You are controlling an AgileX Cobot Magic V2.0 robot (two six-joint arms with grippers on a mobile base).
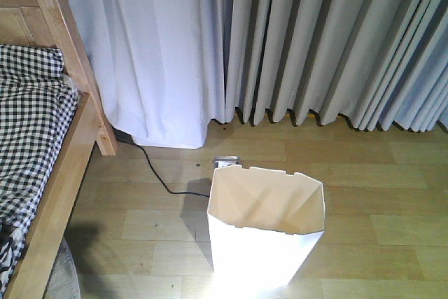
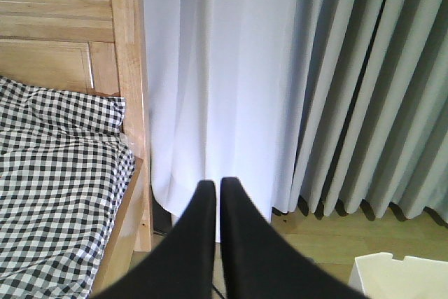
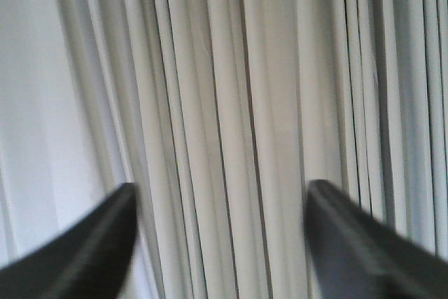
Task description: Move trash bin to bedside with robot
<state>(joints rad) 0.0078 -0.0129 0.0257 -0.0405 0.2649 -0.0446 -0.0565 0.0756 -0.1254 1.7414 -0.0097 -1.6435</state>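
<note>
- trash bin (image 1: 266, 232) stands upright on the wood floor (image 1: 378, 194), low centre of the front view, open mouth up, cream inside, white outer wall
- faceted rim of the bin shows small notches; only its corner (image 2: 402, 278) enters the left wrist view at bottom right
- bed frame (image 1: 59, 173) runs along the left edge of the front view, its post (image 1: 73, 54) rising at upper left; checkered bedding (image 1: 28, 138) lies on it
- bin sits apart from the bed frame, a stretch of bare floor between them
- black cable (image 1: 157, 173) trails on the floor from the foot of the white curtain (image 1: 157, 54) toward the bin; a small grey object (image 1: 226, 162) lies just behind the bin's rim, too small to identify
- grey pleated curtain (image 1: 336, 40) hangs across the rest of the back
- left gripper (image 2: 218, 190): two black fingers pressed nearly together, only a thin slit between the tips, nothing between them; it points at the white curtain, bed post to its left
- right gripper (image 3: 220, 204): fingers spread wide, one at each lower corner of the view, nothing held; faces the grey curtain, view blurred
- neither gripper touches the bin
</note>
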